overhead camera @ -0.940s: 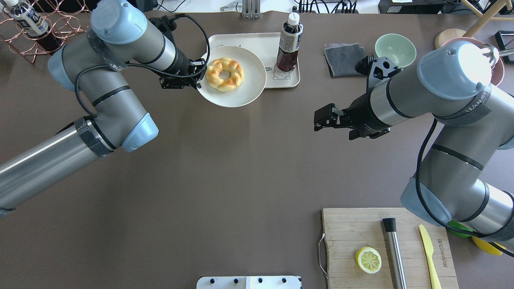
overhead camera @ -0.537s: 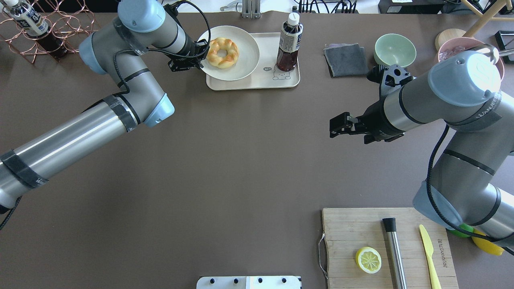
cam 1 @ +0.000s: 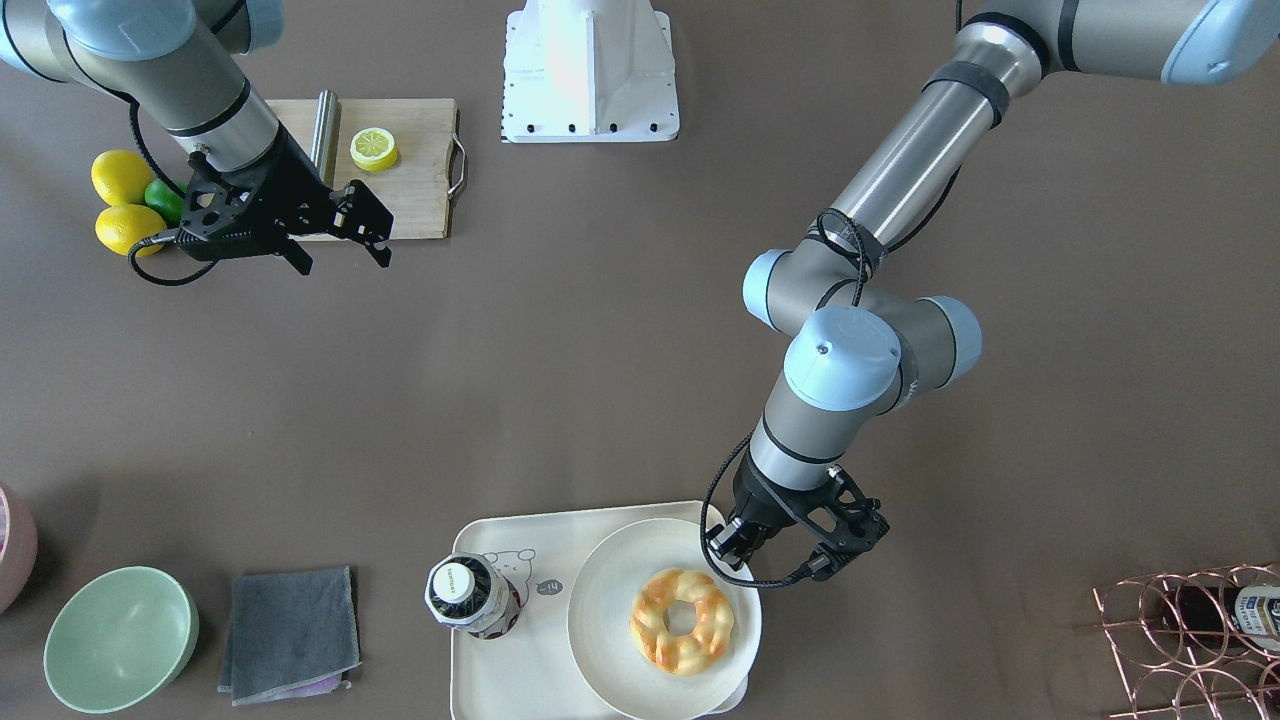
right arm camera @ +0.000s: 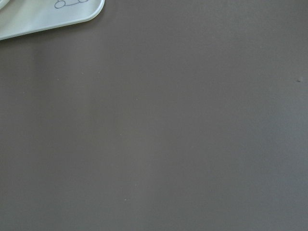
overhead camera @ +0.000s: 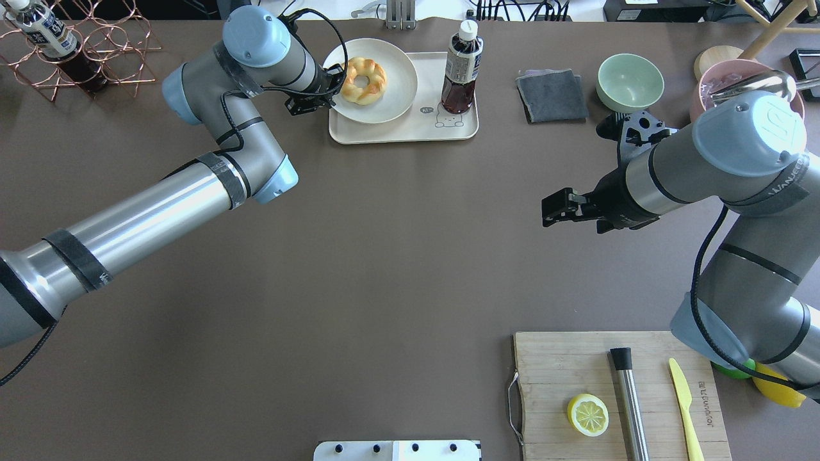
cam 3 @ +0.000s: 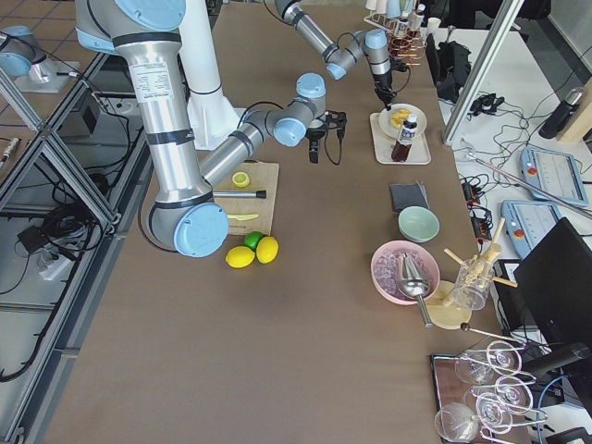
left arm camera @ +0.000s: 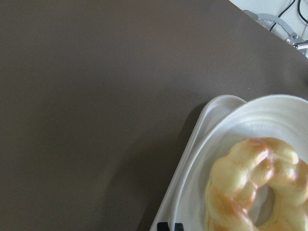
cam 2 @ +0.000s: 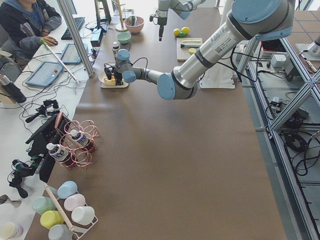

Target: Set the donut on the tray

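Note:
The donut [overhead camera: 363,80], braided and golden with orange-brown patches, lies on a round white plate [overhead camera: 391,96]. The plate sits over the left part of the cream tray [overhead camera: 410,131] and overhangs its far left edge. I cannot tell whether it rests on the tray. My left gripper [overhead camera: 328,82] is shut on the plate's left rim. The front view shows the donut [cam 1: 682,620], plate [cam 1: 600,620], tray [cam 1: 490,670] and left gripper [cam 1: 742,563]. The left wrist view shows the donut [left arm camera: 255,187], plate [left arm camera: 240,125] and tray rim [left arm camera: 211,108]. My right gripper [overhead camera: 549,210] is open and empty over bare table.
A dark drink bottle [overhead camera: 461,67] stands on the tray's right part. A grey cloth [overhead camera: 552,95] and green bowl [overhead camera: 630,78] lie to the right. A cutting board [overhead camera: 557,384] with a lemon half [overhead camera: 587,414] is front right. A copper wire rack [overhead camera: 96,45] is far left.
My left gripper has carried the plate with the donut away from the robot, to over the tray's far left part. My right arm has drawn back to the right.

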Motion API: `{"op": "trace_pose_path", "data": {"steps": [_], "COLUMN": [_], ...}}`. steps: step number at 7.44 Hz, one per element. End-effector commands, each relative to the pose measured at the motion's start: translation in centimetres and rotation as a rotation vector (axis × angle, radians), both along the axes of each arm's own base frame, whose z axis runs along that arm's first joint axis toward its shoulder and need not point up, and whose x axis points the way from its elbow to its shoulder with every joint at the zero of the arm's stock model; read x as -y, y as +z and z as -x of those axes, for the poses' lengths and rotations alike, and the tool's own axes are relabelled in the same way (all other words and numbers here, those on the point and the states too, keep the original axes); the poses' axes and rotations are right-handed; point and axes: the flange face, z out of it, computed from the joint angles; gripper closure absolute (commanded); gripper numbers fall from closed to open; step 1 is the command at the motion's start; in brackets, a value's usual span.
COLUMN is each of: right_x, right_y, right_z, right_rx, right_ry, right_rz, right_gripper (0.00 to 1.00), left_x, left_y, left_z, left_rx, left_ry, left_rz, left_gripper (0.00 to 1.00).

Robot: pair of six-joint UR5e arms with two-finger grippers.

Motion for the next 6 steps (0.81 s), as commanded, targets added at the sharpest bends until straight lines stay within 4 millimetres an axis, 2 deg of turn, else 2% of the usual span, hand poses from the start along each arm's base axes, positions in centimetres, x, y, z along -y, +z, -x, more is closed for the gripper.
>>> {"op": "trace_pose_path", "data": {"steps": [1, 2, 3, 4, 5, 6], "right_x": [-0.1, 0.0, 0.2, 0.5, 0.9, 1.3], "right_y": [0.7, 0.9, 1.2, 1.1, 1.1, 1.1], "right_z": [-0.1, -0.1, 0.1, -0.2, -0.7, -1.2], "right_rx": [-0.011, -0.015, -0.024, -0.023, -0.020, -0.021], "right_ry": [0.000, 0.000, -0.005, -0.003, 0.001, 0.001], "right_rz": [0.005, 0.004, -0.004, -0.010, -0.011, -0.026], "right_gripper": [0.00, 0.00, 0.00, 0.00, 0.00, 0.00], "left_x": [-0.5, -0.8, -1.0, -1.5, -1.9, -2.3], "left_y": [-1.0, -1.5, -2.2, -3.0, -1.8, -0.5], "left_z": [-1.4, -1.4, -1.2, -0.9, 1.1, 4.7], "left_rx": [-0.011, -0.019, -0.028, -0.036, -0.037, -0.029], "left_ry": [0.010, 0.020, 0.025, 0.040, 0.090, 0.142], "left_rz": [-0.017, -0.028, -0.042, -0.064, -0.098, -0.099], "left_gripper": [1.00, 1.00, 0.12, 0.02, 0.02, 0.02]}}
